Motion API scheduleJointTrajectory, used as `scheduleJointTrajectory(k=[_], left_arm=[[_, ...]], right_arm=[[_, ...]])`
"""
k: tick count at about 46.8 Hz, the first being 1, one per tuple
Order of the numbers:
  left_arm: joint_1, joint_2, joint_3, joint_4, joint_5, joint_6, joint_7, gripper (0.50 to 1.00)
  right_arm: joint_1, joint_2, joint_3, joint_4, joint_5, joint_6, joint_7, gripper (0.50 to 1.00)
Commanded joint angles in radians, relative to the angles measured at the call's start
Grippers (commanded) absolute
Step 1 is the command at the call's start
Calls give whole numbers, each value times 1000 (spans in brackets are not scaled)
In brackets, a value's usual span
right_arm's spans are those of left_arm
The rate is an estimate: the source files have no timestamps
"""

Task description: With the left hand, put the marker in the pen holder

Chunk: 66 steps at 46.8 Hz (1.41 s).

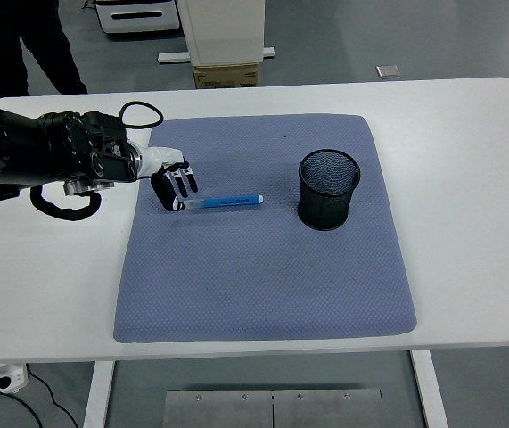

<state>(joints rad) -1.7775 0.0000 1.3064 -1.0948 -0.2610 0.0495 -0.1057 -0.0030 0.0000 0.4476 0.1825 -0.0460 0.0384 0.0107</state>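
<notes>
The left hand point(173, 185) is hovering with fingers spread, holding nothing, right at the clear end of the blue marker point(225, 202), which is lying flat on the grey mat point(263, 267) (well apart from the black mesh pen holder point(329, 189)).

no print could be read anywhere in the view. the blue marker point(225, 202) carried a small dark mark along its barrel, too small to make out, and the cardboard box point(225, 75) beyond the table showed no legible label.
</notes>
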Motion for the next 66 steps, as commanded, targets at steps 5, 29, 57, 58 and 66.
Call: scheduleJointTrajectory(k=[5,29,57,58,66], left_arm=[[0,0,-10,1,0,0,-2,681],[1,0,-50,1,0,-2,-5,681],[10,0,-56,0,6,0,-5,678],[10,0,-56,0,6,0,-5,678],[10,0,-56,0,6,1,-5,666]], right_arm=[[0,0,0,0,0,0,0,1000],[0,0,0,0,0,0,0,1000],[0,0,-1,0,0,0,0,1000],[0,0,-1,0,0,0,0,1000],[0,0,0,0,0,0,0,1000]])
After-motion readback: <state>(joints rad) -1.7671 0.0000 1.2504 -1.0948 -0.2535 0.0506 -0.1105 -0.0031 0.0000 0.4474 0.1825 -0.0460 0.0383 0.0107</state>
